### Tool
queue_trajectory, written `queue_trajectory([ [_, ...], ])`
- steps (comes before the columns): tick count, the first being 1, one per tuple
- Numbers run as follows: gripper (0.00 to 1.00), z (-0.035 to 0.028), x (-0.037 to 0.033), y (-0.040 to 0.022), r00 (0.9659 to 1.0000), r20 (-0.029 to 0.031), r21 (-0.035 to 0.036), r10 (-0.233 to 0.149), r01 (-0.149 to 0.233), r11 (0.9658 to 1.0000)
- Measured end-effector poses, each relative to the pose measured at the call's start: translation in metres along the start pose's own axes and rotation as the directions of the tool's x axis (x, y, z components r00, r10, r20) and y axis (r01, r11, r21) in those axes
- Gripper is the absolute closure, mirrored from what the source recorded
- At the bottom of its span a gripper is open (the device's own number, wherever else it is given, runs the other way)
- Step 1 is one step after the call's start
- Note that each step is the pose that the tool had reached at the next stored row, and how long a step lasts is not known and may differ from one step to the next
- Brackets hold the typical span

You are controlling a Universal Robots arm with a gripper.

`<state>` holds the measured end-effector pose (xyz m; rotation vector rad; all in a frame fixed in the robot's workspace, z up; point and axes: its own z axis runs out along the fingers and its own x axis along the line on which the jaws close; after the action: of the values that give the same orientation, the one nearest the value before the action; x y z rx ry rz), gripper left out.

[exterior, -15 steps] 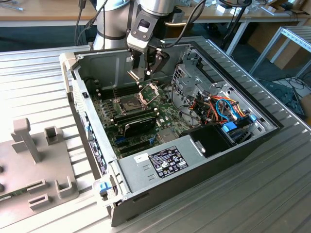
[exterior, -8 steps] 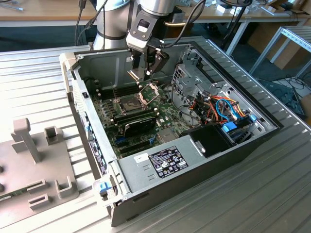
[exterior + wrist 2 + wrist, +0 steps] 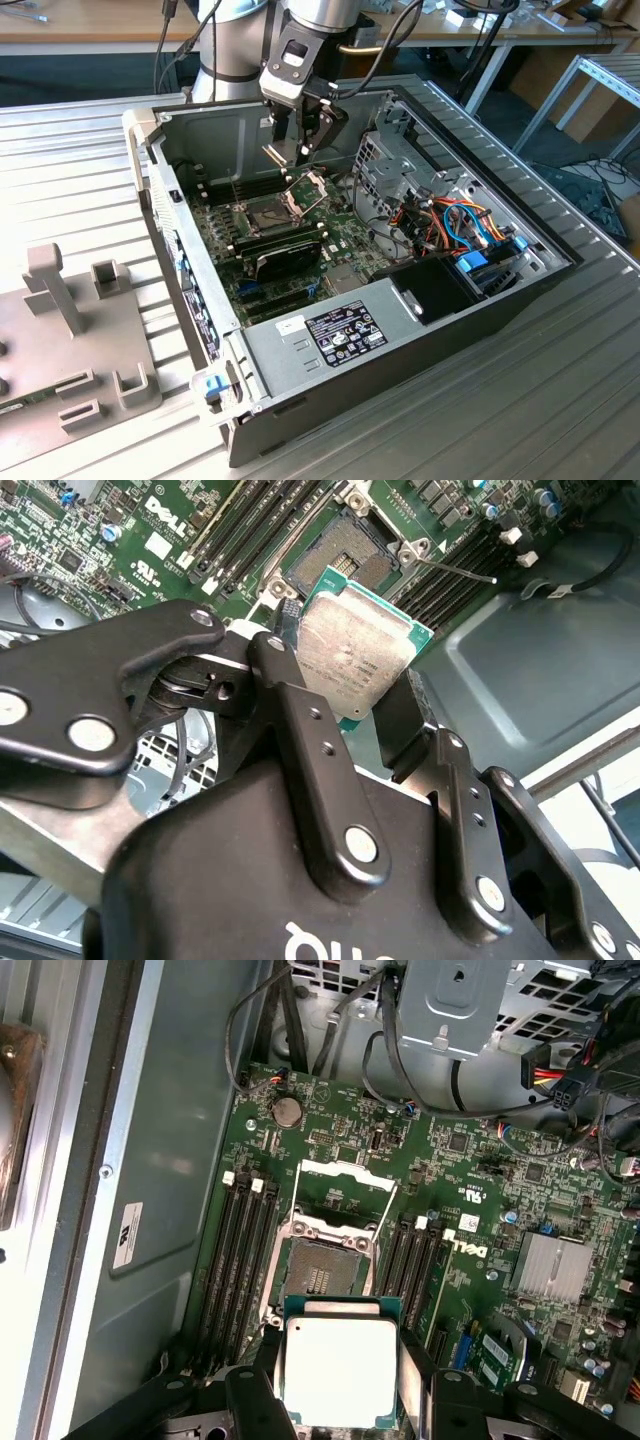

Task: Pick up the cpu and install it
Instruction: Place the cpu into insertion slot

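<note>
Observed: in the second wrist view the gripper [image 3: 352,705] is clamped on the cpu [image 3: 355,650]. Its two black fingers [image 3: 290,695] bear on opposite edges of the chip, and the silver-grey metal top faces the camera. The cpu is in the air above the motherboard [image 3: 480,1220], not seated. In the first wrist view it hangs just beside the open socket [image 3: 322,1275], whose hinged frame [image 3: 343,1182] stands lifted beyond it.

Handling assessment: the chip looks light, flat and stiff. Its metal top is probably smooth, so a grip there would be slippery. The underside contacts and the socket pins are judged fragile, so any skew or drop risks damage. The green border edges are the proper place to hold it, and that is how it is held.

Arm pose: in the exterior view the arm [image 3: 320,15] enters at the upper middle of the frame. It reaches down into the open computer case [image 3: 150,150]. The gripper points straight down over the board's rear half.
</note>
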<state>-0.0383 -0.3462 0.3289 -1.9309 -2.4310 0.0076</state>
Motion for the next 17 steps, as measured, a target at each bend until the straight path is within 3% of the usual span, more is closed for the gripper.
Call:
queue_trajectory([
  [5,0.45,0.0003,0.0000,0.0000,0.9962,-0.0023,-0.0020,0.087,-0.087,0.9962],
  [17,0.45,0.0003,0.0000,0.0000,0.9957,-0.0026,-0.0022,0.092,-0.092,0.9957],
])
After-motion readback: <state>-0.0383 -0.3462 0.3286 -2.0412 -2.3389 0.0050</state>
